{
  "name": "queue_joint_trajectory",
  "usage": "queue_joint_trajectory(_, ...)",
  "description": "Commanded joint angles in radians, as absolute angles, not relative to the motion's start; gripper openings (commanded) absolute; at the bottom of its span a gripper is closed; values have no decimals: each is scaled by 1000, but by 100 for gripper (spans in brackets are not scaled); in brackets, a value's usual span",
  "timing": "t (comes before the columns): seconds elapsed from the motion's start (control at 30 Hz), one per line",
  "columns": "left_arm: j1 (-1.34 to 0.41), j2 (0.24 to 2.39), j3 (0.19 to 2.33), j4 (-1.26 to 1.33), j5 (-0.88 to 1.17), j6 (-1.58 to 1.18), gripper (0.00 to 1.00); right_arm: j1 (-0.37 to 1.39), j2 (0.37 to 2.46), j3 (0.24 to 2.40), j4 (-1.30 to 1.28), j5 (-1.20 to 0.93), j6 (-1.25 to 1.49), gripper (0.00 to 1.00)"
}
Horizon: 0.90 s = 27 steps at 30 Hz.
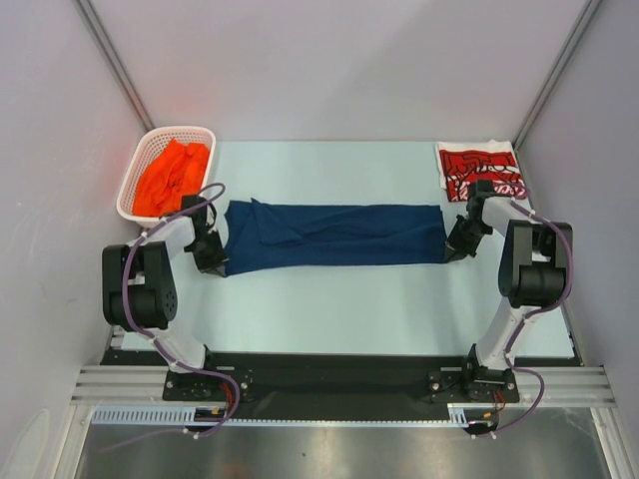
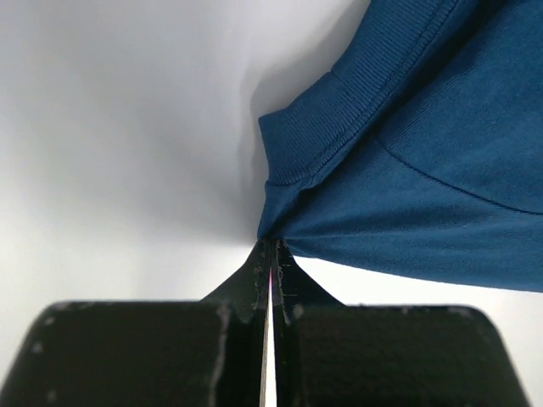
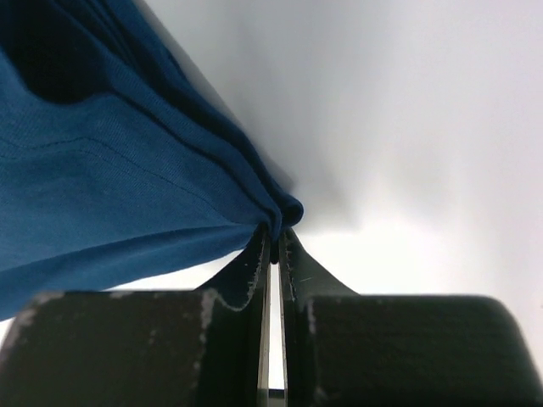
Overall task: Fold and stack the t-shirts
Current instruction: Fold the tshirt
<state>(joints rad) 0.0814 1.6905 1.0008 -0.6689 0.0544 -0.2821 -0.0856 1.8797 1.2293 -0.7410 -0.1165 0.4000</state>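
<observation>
Navy t-shirt (image 1: 334,235), stretched as a long band across the worktop (image 1: 329,309); left jaws and right jaws each clamp one end. Folding step under way; next, we judge, the ends must meet evenly

Mid table (image 1: 329,309): long tee (image 1: 329,235), stretched left to right. Left pincer (image 1: 214,261) at its left end, right pincer (image 1: 451,251) at its right end, both touching cloth. Far left corner: basket (image 1: 180,131), second tee (image 1: 172,178) inside. Far right corner: third tee (image 1: 479,170) on table, just behind right pincer.
</observation>
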Motion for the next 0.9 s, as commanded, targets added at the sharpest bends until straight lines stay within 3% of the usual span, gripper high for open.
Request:
queue_joint_trajectory(0.0, 100, 1692, 1034, -701, 3, -255, 0, -78, 1841, 1158, -808, -29, 393, 0)
queue_joint_trajectory(0.3, 118, 1698, 1083, -725, -64, -206, 3, -57, 1654, 950, -799, -73, 414, 0)
queue_joint_trajectory(0.4, 120, 1678, 1094, -733, -60, -206, 26, -57, 1625, 908, -788, -104, 400, 3)
queue_joint_trajectory(0.43, 118, 1663, 1085, -729, -42, -215, 37, -55, 1615, 910, -788, -106, 399, 13)
queue_joint_trajectory(0.5, 118, 1623, 1077, -730, -29, -227, 46, -55, 1573, 934, -811, -94, 403, 21)
queue_joint_trajectory(0.53, 117, 1612, 1081, -738, -19, -236, 54, -55, 1556, 945, -819, -87, 406, 32)
queue_joint_trajectory(0.57, 117, 1602, 1084, -744, -12, -239, 63, -55, 1543, 959, -839, -81, 407, 37)
queue_joint_trajectory(0.63, 104, 1563, 1098, -750, -8, -251, 64, -55, 1531, 1014, -854, -74, 399, 42)
queue_joint_trajectory(0.87, 26, 1528, 1161, -701, 204, -314, 60, -55, 1637, 1143, -828, -153, 390, 44)
